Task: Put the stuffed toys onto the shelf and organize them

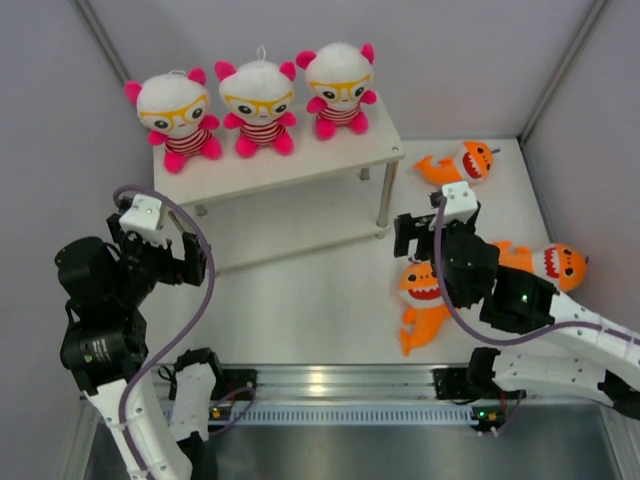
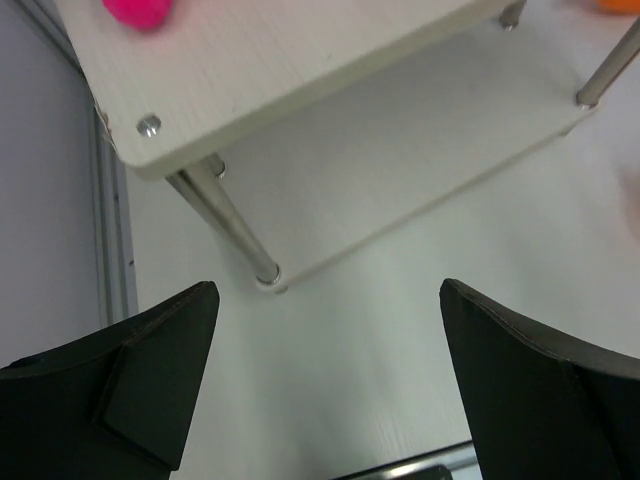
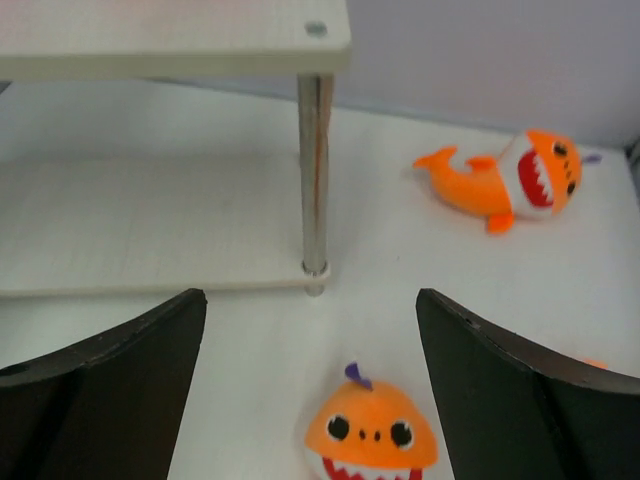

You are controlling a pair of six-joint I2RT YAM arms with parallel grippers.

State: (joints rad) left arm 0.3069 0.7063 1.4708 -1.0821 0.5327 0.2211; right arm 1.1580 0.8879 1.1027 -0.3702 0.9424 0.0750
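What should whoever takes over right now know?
Left gripper: open, empty, facing the shelf's left end.
Right gripper: open, empty, above the near shark.
Done: three bears upright in a row on the top tier.
Left: all three sharks lie on the table, right of the shelf: near shark, back shark by the rear right leg, right shark partly under the right arm. Lower tier holds no toys.

White-headed bears (image 1: 258, 105) in pink ears, yellow glasses, red-striped shirts; orange sharks (image 1: 420, 292) flashing red mouths, white teeth; white shelf (image 1: 300, 165), silver legs (image 1: 384, 195).
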